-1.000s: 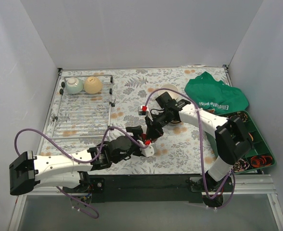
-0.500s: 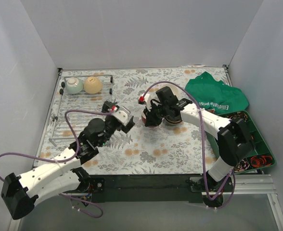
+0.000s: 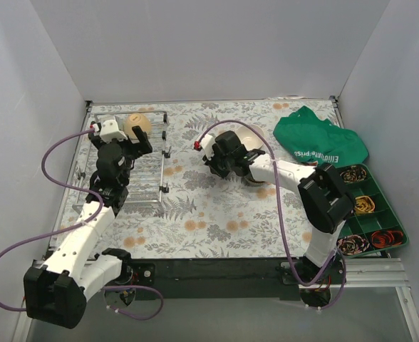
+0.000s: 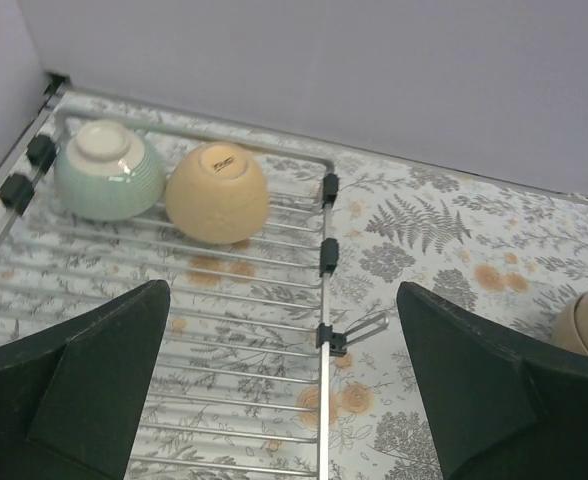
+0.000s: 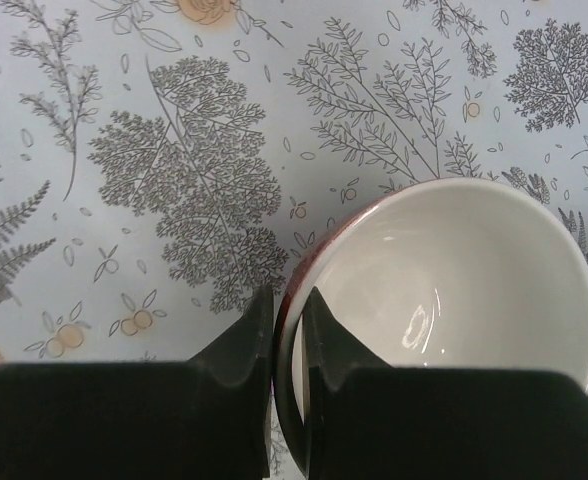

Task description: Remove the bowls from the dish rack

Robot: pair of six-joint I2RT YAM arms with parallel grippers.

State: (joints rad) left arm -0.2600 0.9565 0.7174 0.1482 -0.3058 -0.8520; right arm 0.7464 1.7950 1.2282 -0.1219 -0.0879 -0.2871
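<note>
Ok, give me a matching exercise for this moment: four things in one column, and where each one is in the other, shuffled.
Things:
1. mint bowl
2. tan bowl
3. red bowl
4. green cloth

Places:
A. rim pinched in the right pincer
B. far-left corner of the rack
C. far right of the table
D. on the rack, just right of another bowl

Pairs: 1-B, 2-D, 3-A, 4-C
</note>
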